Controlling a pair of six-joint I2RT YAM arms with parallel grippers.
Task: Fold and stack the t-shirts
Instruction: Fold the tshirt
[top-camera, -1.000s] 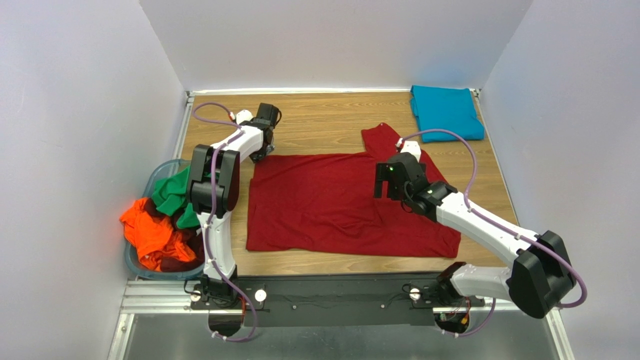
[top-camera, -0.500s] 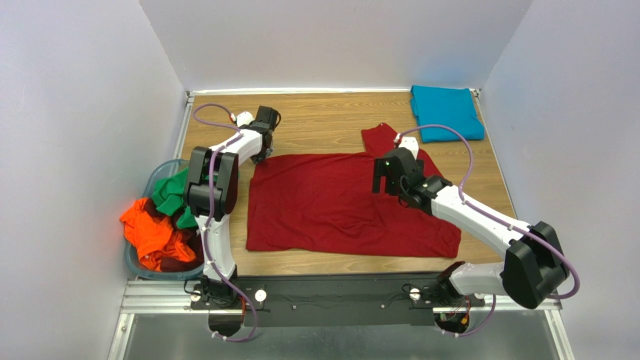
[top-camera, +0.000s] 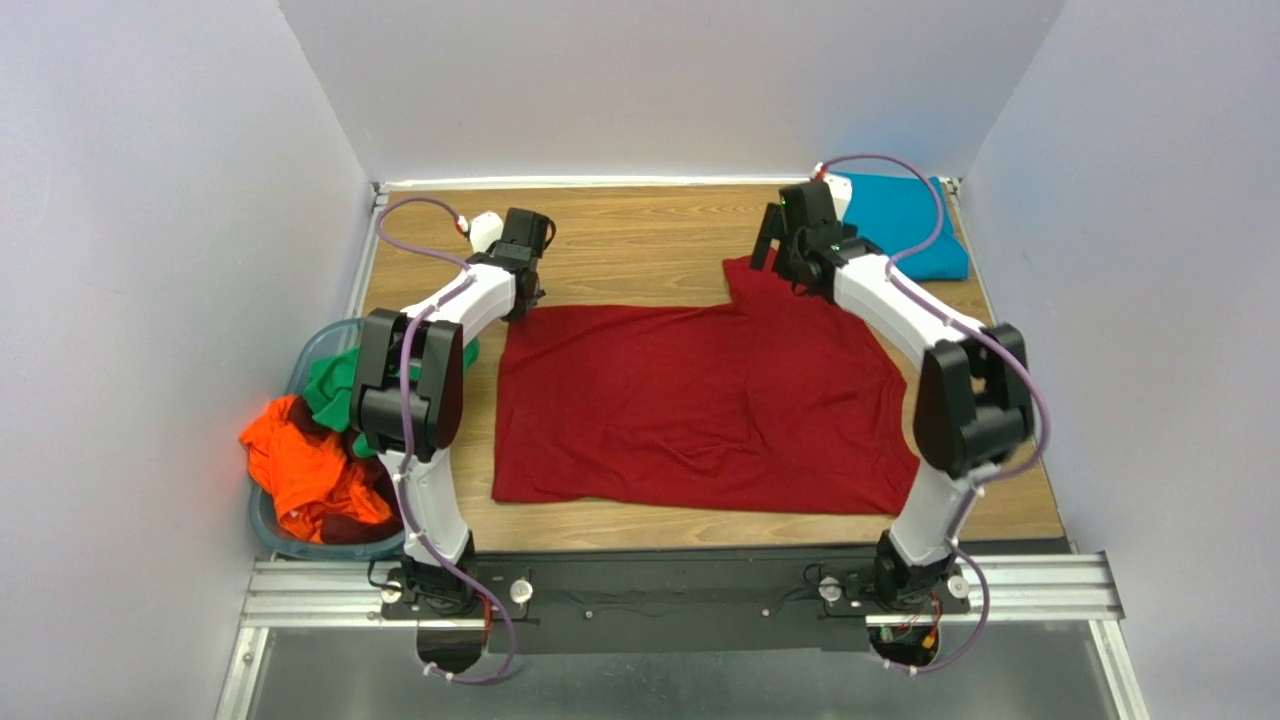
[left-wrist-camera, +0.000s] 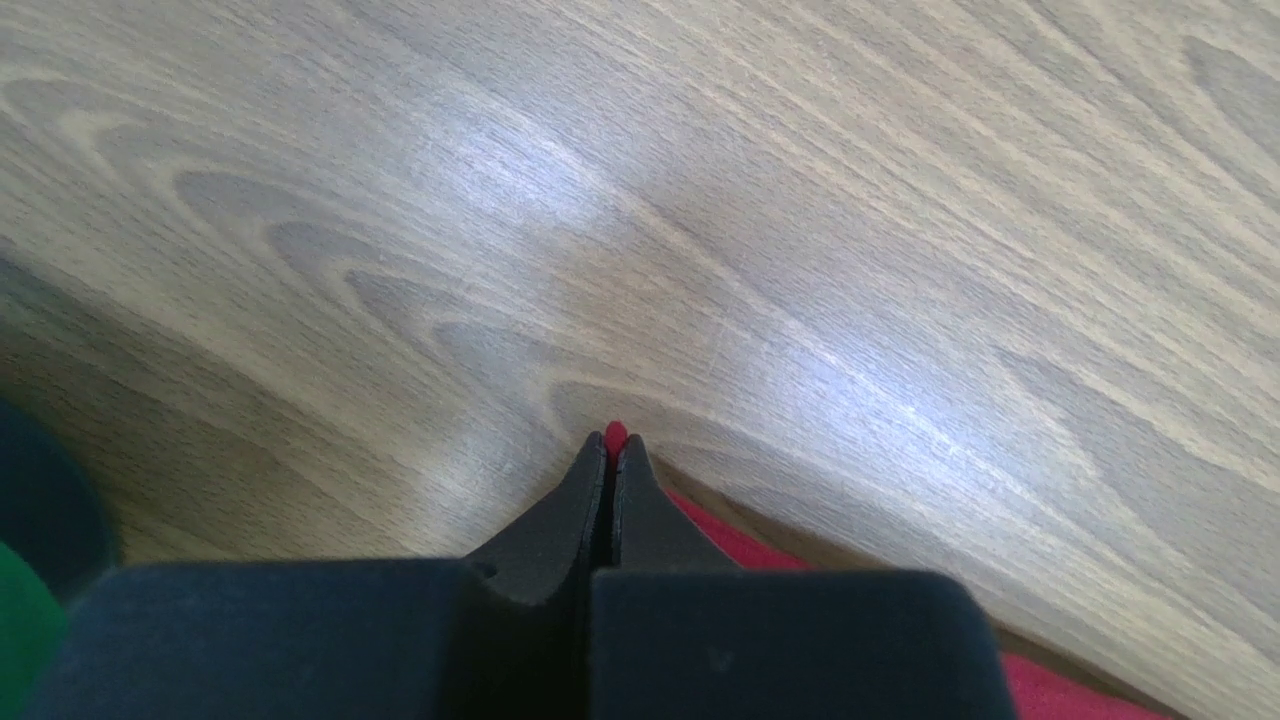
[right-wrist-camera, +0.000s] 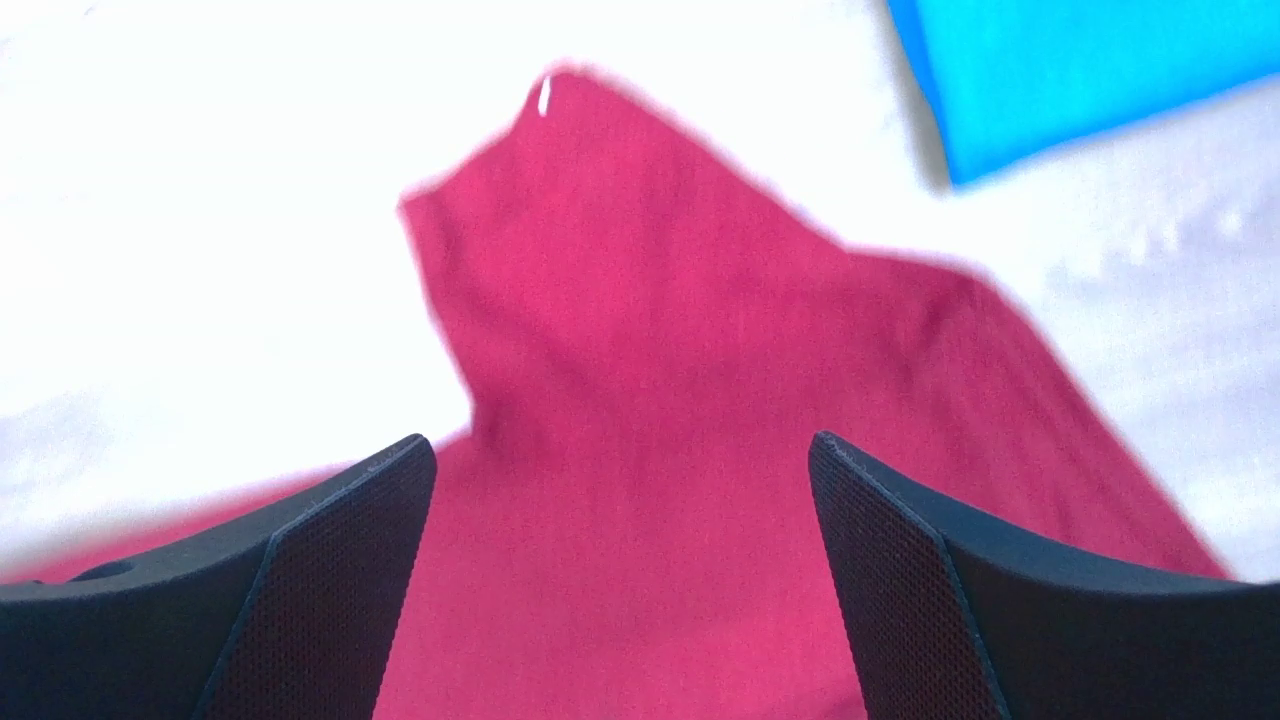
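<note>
on the table, left gripper pinches one red t-shirt; right gripper spread wide.

Both arms look alike from where I stand. The left arm and the right arm have glossy white shells on the long links and chunky black housings at the joints. A thin purple cable loops off each arm near the top of the overhead view, then follows the white links down. Along the bottom of that view both bases sit on a black plate fixed to a silver slotted rail, with a round silver knob by each base. The left gripper has matt black fingers tapering to thin tips. The right gripper has black wedge-shaped fingers with fine mesh-textured inner faces.
</note>
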